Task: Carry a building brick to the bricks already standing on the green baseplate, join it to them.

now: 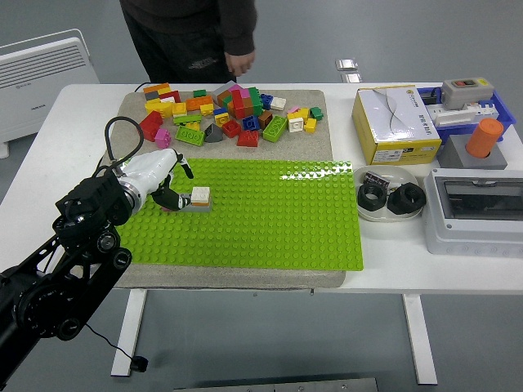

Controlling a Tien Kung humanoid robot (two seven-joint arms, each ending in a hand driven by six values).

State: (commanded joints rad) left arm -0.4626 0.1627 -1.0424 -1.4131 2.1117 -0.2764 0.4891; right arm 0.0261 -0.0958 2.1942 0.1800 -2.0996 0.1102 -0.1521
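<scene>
On the green baseplate (pixel 270 220), near its left end, stands a small stack (pixel 198 198): a cream brick on top of a grey one. My left hand (pixel 175 186), white with black fingers, sits just left of the stack. Its fingers are spread, the lower ones close beside the grey brick and one raised above it. I cannot see whether any finger touches the stack. A pile of loose coloured bricks (pixel 229 114) lies on the mat beyond the baseplate. The right arm is out of view.
A person stands at the far side, one hand (pixel 239 61) hanging above the brick pile. On the right are a yellow box (pixel 396 122), a white bowl (pixel 364 173) with black parts, a grey switch box (pixel 478 208) and an orange cylinder (pixel 484 137).
</scene>
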